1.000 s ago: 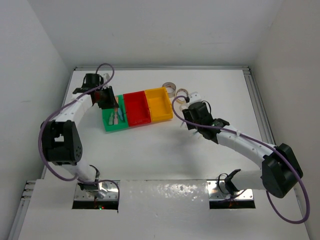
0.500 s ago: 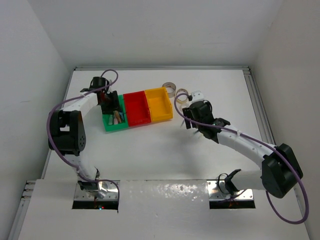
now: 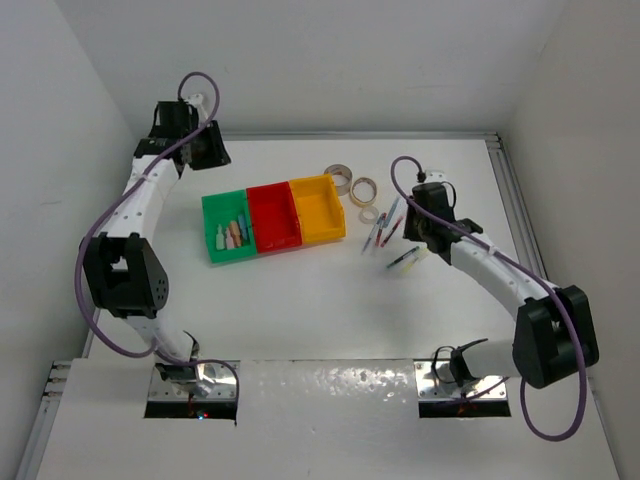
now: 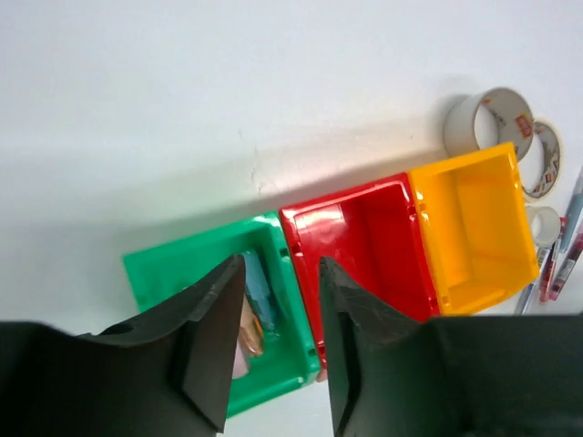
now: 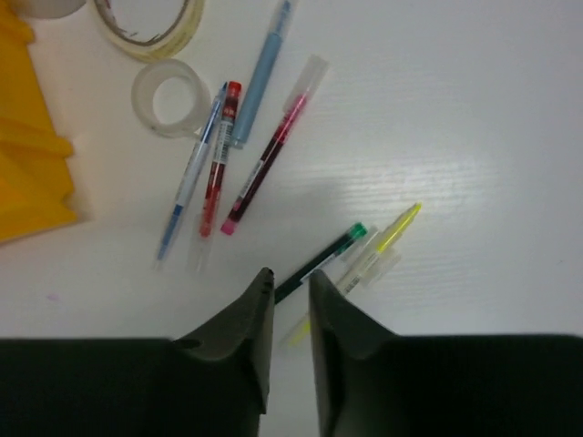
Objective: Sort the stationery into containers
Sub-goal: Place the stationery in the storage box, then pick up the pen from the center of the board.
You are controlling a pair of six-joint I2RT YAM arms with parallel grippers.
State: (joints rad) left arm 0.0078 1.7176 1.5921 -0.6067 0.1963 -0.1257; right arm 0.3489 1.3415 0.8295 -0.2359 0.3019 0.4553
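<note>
Nearest the arm bases, right of the middle of the table [image 3: 300,310], a green-capped pen [image 5: 319,264] and a yellow highlighter [image 5: 398,227] lie side by side on a slant. The right gripper [image 5: 290,278] hangs above their near ends. Its jaws stand a narrow slit apart and grasp nothing, with bare table showing between them.

Just beyond, four more pens fan out: a blue-and-white pen [image 5: 189,189], a red pen [image 5: 219,162], a pink-capped pen [image 5: 273,153] and a pale blue pen [image 5: 264,73]. A small clear tape ring [image 5: 170,97] sits just beside the far end of the red pen.

Left of the pens, the three bins stand joined in a slanted row about mid-table. The green bin [image 4: 182,264] is at the left end, the red bin [image 4: 364,237] is in the middle and the yellow bin [image 4: 474,228] is at the right. Short pastel highlighters [image 3: 232,236] lie in the green bin, a blue one among them.

Two tan tape rolls [image 3: 340,178] [image 3: 363,189] rest touching each other by the yellow bin's far right corner.

Farthest off, the left gripper [image 4: 281,269] is raised over the table's far left corner. Its jaws are partly spread with nothing between them, and its wrist view looks down on the bins.
</note>
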